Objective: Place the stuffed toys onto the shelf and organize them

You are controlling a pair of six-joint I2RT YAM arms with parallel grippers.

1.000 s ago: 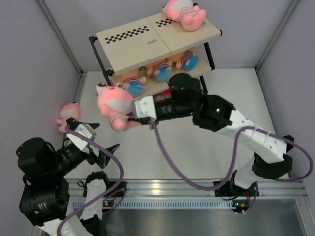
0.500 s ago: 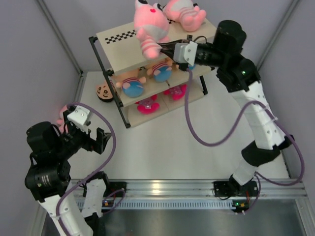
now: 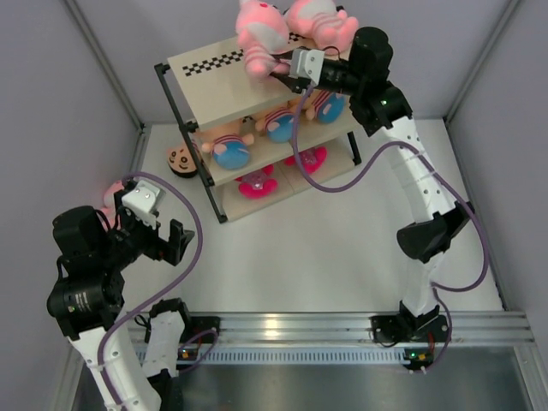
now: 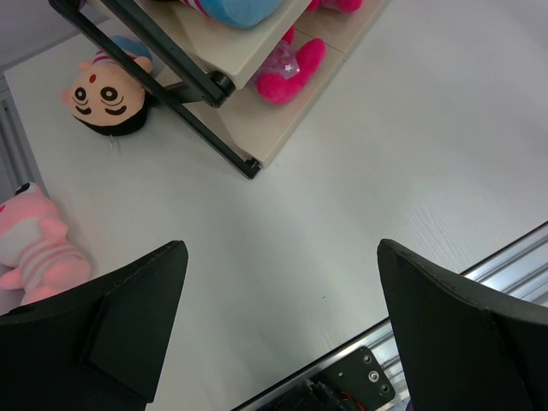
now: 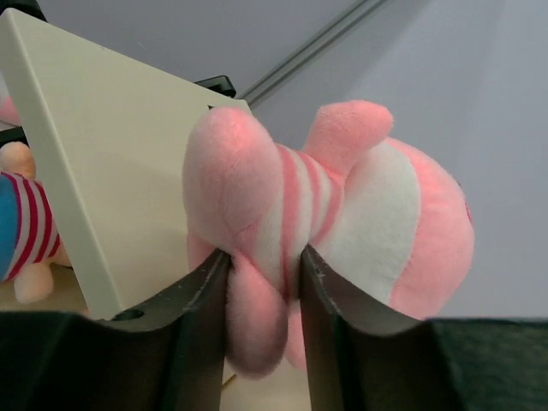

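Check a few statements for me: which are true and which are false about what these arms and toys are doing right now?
1. The right gripper is clamped on a pink striped plush. True.
2. The left gripper is carrying a toy. False: its fingers are spread and nothing is between them.
3. The top board of the shelf is bare. False: a second pink plush lies at its right end.
4. A boy doll lies on the table beside the shelf's black leg. True.
5. No pink plush lies on the table. False: a third pink plush lies there, at the far left.
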